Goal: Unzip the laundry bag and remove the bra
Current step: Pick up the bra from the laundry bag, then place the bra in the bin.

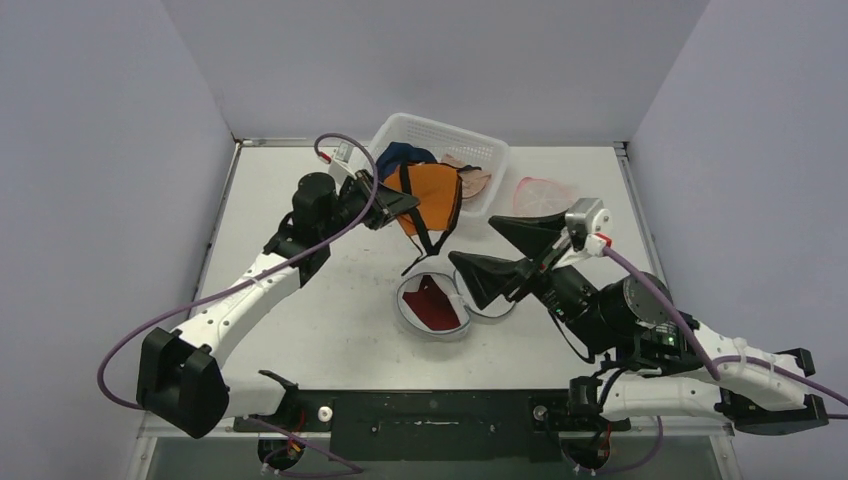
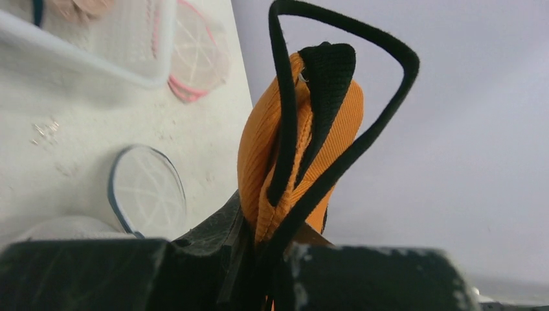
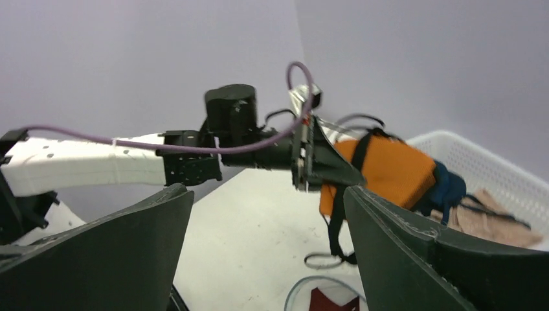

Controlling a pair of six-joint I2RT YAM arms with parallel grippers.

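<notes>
The left hand (image 1: 393, 206) is clamped on the orange bra (image 1: 433, 198), holding it off the table (image 1: 350, 335) just before the basket (image 1: 470, 140). The round laundry bag (image 1: 433, 305) lies mid-table. Just right of it, the right hand (image 1: 476, 243) hangs with fingers apart, holding nothing.

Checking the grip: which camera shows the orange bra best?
Top external: most of the orange bra shows, hanging from the left gripper, straps dangling. Left wrist shows only a bunched fold close up; right wrist shows it side-on, blurred.
</notes>
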